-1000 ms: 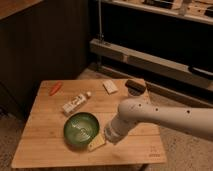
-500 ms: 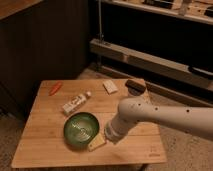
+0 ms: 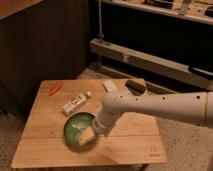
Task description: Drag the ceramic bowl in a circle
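- Just 1 camera view here, looking down at an angle on a small wooden table (image 3: 130, 144) that's filling the lower half of the frame.
- The ceramic bowl (image 3: 74, 128) is sitting upright on the lower left part of the tabletop, a bit left of the frame's centre. It's glossy dark green outside and paler green inside.
- The gripper (image 3: 90, 136) is reaching down at the bowl's lower right side, and a pale tan bit of it is hanging above the rim. It's not touching the bowl there.
- Honestly can't tell whether the gripper is spread or pressed together, so I'm not calling it.
- The white arm (image 3: 160, 106) is coming in from the right edge of the frame. It's stretching across the right half of the table and bending down toward the bowl.
- A white bottle (image 3: 76, 103) is lying on its side just above the bowl, tilted diagonally. Can't tell if the 2 are touching.
- An orange thing (image 3: 55, 88) is lying near the table's upper left corner, well apart from the bowl.
- A pale flat block (image 3: 110, 86) is sitting near the far edge, with a small dark-rimmed cup (image 3: 135, 86) just to its right.
- A metal rail (image 3: 150, 60) is running across the dark background at upper right.
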Available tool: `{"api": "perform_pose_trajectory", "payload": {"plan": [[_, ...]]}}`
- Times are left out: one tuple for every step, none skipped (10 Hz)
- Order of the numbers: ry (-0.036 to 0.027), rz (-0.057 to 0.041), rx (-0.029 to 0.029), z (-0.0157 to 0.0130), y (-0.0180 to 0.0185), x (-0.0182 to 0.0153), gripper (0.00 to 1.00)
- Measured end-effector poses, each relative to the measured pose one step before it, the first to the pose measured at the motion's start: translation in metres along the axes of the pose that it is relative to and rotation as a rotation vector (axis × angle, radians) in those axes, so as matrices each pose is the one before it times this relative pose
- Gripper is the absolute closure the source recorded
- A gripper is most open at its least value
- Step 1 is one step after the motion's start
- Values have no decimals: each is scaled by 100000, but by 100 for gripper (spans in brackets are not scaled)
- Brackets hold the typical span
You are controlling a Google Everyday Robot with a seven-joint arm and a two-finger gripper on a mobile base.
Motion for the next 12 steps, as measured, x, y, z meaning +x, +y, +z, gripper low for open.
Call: {"api": "perform_pose_trajectory", "payload": {"plan": [[21,-801,-788,21,-144,-25,20],[-173,-578,-1039,113,-696,-688,20],[-525,-917,-962,148,-615,-1591,20],[-442,-451,-666,120,-687,-1592,20],[-656,-512,-1285,89,-946,-2142,20],[-1279,463,-1263,-201,-1548,-1888,20],[-875,114,-264,-101,-564,-652,20],[-1949,-129,1302,-320,-1348,-1364,20],[-1283,204,3682,-109,-567,-478,20],[-1514,41,3542,41,-184,-326,20],[-1490,730,682,65,-496,42,20],[-1335,479,-2820,190,-606,252,20]]}}
